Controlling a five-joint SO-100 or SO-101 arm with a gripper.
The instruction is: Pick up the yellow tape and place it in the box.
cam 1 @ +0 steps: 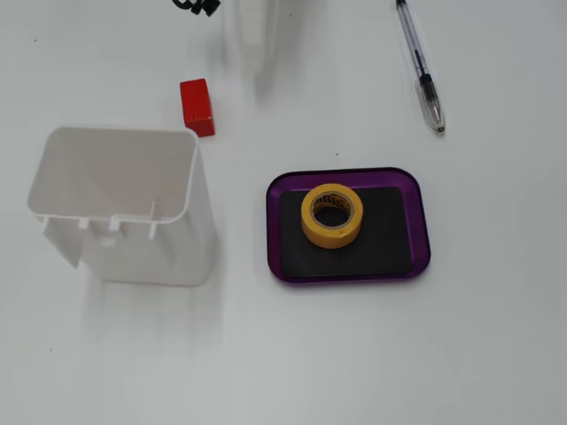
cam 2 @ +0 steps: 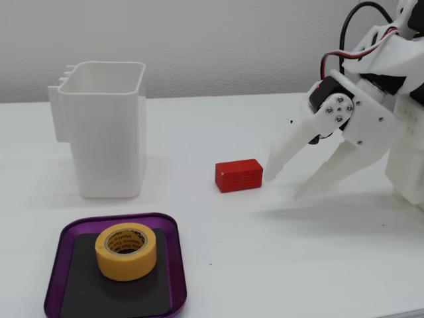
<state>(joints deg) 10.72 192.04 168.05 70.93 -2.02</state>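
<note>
The yellow tape (cam 1: pixel 331 215) lies flat on the black floor of the purple tray, the box (cam 1: pixel 416 190). In a fixed view it sits at the front left, tape (cam 2: pixel 126 251) inside the tray (cam 2: pixel 172 252). My gripper (cam 2: pixel 285 187) is at the right, well away from the tray, open and empty, with its fingertips pointing down toward the table. One white finger (cam 2: pixel 289 142) ends just right of a red block. In a fixed view only a blurred white part of the arm (cam 1: pixel 257 31) shows at the top edge.
A small red block (cam 1: pixel 197 107) (cam 2: pixel 238 175) lies on the table between the gripper and a tall white plastic container (cam 1: pixel 115 204) (cam 2: pixel 106 126). A clear pen (cam 1: pixel 421 71) lies at the top right of a fixed view. The table is white.
</note>
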